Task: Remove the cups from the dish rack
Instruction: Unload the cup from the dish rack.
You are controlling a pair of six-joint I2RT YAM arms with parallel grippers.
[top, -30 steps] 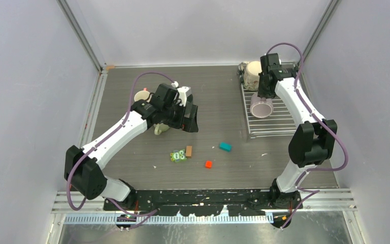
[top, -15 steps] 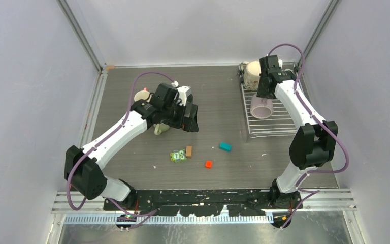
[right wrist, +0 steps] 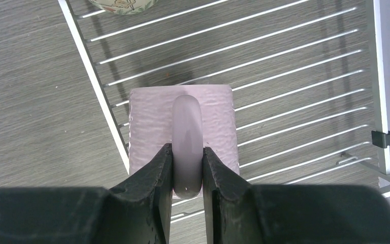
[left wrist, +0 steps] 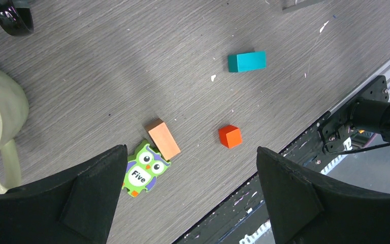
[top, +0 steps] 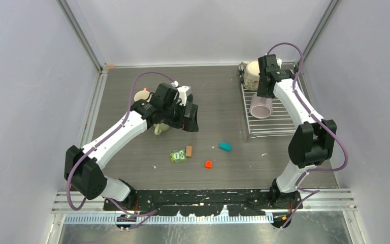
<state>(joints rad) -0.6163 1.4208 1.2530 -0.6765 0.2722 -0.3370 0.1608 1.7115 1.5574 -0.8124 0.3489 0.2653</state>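
Handle [right wrist: 187,127] of the mauve mug [right wrist: 147,117] is being clamped by the right hand [right wrist: 187,152]. The mug is lying sideways on the dish rack [right wrist: 294,76], directly under that hand. Left hand [left wrist: 190,152] is hovering over the surface [left wrist: 106,61], fingers wide apart, with the pale green mug [left wrist: 0,107] sitting just beside one finger, seemingly upright.

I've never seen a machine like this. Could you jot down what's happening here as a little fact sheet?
Right gripper: shut on the handle of the mauve mug
Mauve mug: on its side, handle up, at the dish rack's left edge
Also on rack: cream mug, far end
Left gripper: open, empty, above the table
Beside it: pale green mug on the table
Loose toys: teal block, orange cube, tan block, owl puzzle piece
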